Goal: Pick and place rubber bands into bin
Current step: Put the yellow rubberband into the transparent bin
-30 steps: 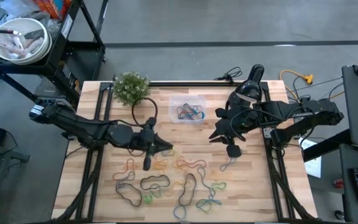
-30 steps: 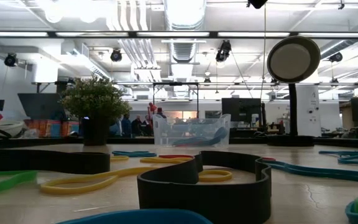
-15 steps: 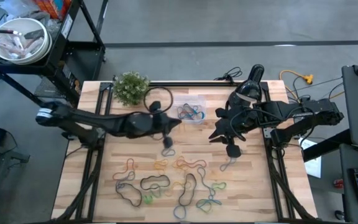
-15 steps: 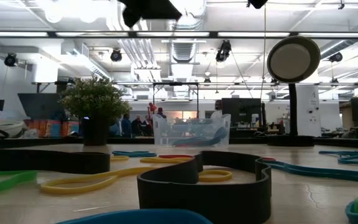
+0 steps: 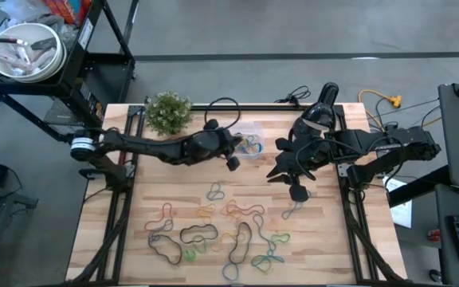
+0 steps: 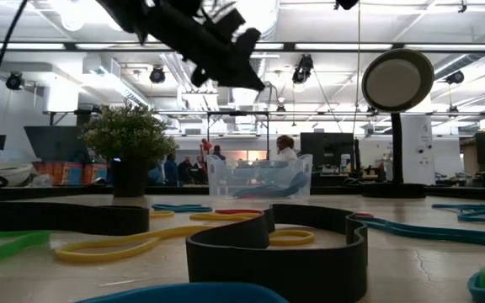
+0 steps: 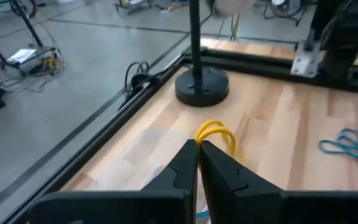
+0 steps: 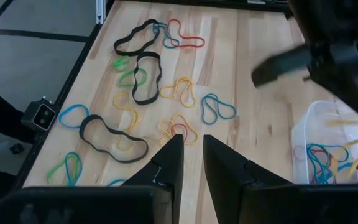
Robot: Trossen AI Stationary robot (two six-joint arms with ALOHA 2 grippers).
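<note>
The clear bin (image 5: 244, 144) stands at the table's far middle with several bands inside; it also shows in the low view (image 6: 259, 177) and the right wrist view (image 8: 324, 149). Many coloured rubber bands (image 5: 213, 227) lie loose on the near half of the table (image 8: 145, 93). My left gripper (image 5: 233, 160) reaches in from the left, just at the bin's left side and raised above it (image 6: 251, 82), shut on a yellow rubber band (image 7: 215, 134). My right gripper (image 5: 276, 174) hovers right of the bin, almost shut. My left gripper pinches the yellow rubber band at one end of its loop (image 7: 199, 142) between its two fingertips. The fingers come from the table's left, slanting a little downward. The rest of the loop sticks out beyond the tips, lifted clear of the table, by the bin (image 8: 353, 134).
A small potted plant (image 5: 168, 112) stands at the far left corner. A black post on a round base (image 7: 202, 87) stands at the far right, with black cables (image 5: 293, 96) along the far edge. A white bucket (image 5: 24, 49) sits on a cart off the table's left.
My left gripper has swung from above the loose bands toward the table's far edge, up to the bin, staying shut on the yellow band. It has tipped up toward level and come into the low view from above. My right gripper has kept still.
</note>
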